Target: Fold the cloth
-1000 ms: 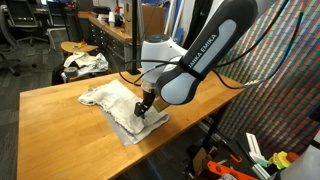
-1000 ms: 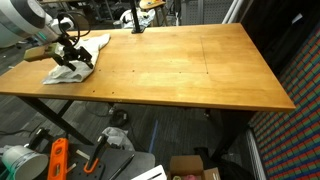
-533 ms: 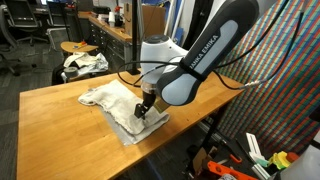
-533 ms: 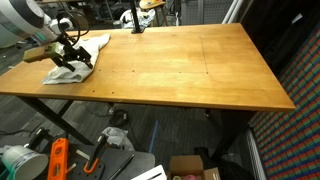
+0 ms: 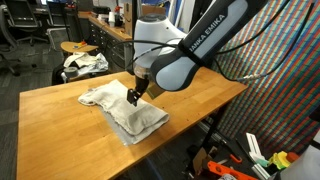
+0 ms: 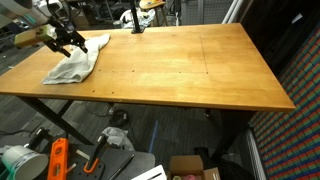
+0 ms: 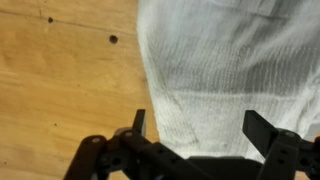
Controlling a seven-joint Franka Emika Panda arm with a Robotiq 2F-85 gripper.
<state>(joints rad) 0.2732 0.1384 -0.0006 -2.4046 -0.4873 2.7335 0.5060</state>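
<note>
The cloth [image 5: 122, 108] is a white to light-grey fabric sheet lying rumpled and partly doubled over on the wooden table [image 5: 60, 130], near one end. In the other exterior view the cloth [image 6: 72, 66] lies at the table's left end. My gripper [image 5: 133, 94] hangs just above the cloth, lifted clear of it, and shows too in that view as the gripper [image 6: 66, 42]. In the wrist view the gripper [image 7: 200, 125] stands open, its two dark fingers [image 7: 262, 128] wide apart over the cloth [image 7: 220, 60], with nothing held.
The wooden table [image 6: 190, 70] stretches wide and bare to the right of the cloth. A smaller white fabric bundle [image 5: 84, 62] rests on a dark object beside a round stool behind the table. Boxes and tools [image 6: 60, 158] lie next to the table.
The gripper has risen off the cloth and shifted slightly toward the cloth's middle. The cloth now lies flatter where the gripper had pressed it.
</note>
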